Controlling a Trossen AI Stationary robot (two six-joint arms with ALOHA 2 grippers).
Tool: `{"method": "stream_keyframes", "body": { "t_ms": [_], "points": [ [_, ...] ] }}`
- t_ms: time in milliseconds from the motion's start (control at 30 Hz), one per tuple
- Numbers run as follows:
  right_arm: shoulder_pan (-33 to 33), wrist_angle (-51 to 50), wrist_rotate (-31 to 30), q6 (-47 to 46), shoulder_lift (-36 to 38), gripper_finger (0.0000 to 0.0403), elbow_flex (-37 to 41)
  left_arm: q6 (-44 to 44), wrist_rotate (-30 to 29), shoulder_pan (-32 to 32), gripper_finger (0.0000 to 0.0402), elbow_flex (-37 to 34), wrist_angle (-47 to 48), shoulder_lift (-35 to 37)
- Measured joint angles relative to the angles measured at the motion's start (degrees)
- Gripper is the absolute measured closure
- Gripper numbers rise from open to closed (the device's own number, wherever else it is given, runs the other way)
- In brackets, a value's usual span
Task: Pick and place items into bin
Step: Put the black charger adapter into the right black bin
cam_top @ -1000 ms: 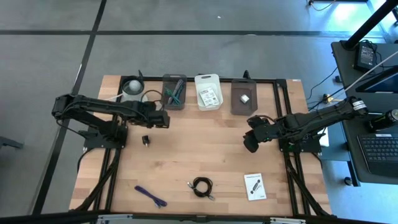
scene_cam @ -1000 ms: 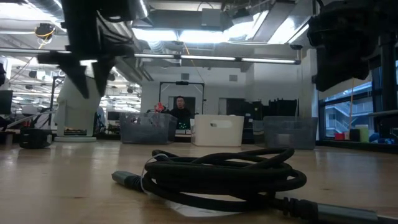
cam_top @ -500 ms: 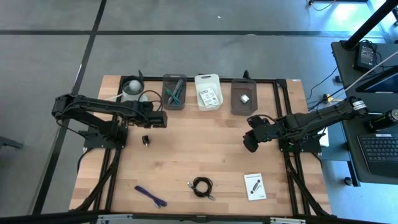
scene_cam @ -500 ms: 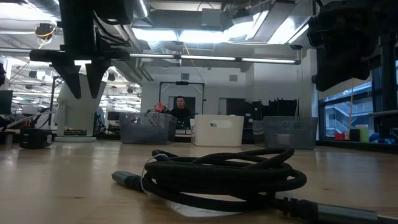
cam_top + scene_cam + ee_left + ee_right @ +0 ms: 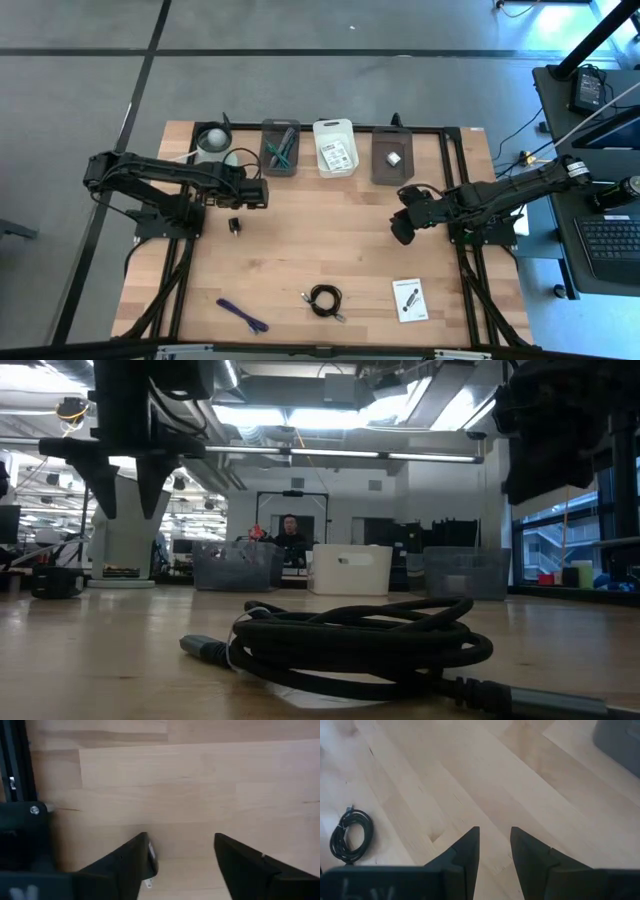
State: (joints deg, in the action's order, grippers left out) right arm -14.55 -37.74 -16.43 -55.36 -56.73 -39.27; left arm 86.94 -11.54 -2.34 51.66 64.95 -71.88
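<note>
Below, the tiny black block lies (ungripped) under the left jaws.

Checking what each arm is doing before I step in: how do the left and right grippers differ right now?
The left gripper hangs over the table's left half near the tiny black block; the right gripper hangs over the right half with no item close by. In the wrist views the left gripper's fingers stand wide apart, while the right gripper's fingers leave only a narrow gap. Both hold nothing.
</note>
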Motion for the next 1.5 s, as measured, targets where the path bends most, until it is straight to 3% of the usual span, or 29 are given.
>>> {"method": "stream_keyframes", "body": {
  "t_ms": [167,300,733,933,1033,1167,1333,1500],
  "points": [
    [0.0,0.31,0.0,0.11,0.0,0.0289,0.0,-0.06,-1.45,-0.01,0.0124,-0.5,-0.45,-0.04],
    [-0.01,0.29,0.0,0.36,0.0,0.0289,0.0,3.55,-1.06,0.0,0.0108,-0.5,-0.73,-0.02],
    [0.0,0.21,0.02,1.21,0.0,0.0289,0.0,7.4,-2.48,3.13,0.0111,-0.5,-0.36,-0.28],
    [-0.02,0.19,0.04,1.43,0.0,0.0289,0.0,13.06,3.39,3.88,0.0112,-3.45,1.18,-0.28],
    [-0.01,0.21,0.11,1.43,0.0,0.0289,0.0,16.57,9.94,5.04,0.0112,-7.35,0.53,-0.28],
    [-0.02,0.18,0.15,1.55,0.0,0.0289,0.0,21.18,14.13,7.47,0.0112,-13.02,-5.59,-0.26],
    [-0.02,0.18,0.17,1.62,0.0,0.0289,0.0,25.12,11.29,9.61,0.0112,-16.15,-15.48,-0.27],
    [-0.02,0.18,0.17,1.73,0.0,0.0289,0.0,27.44,9.59,9.74,0.0112,-17.5,-15.6,-0.26]
  ]
}}
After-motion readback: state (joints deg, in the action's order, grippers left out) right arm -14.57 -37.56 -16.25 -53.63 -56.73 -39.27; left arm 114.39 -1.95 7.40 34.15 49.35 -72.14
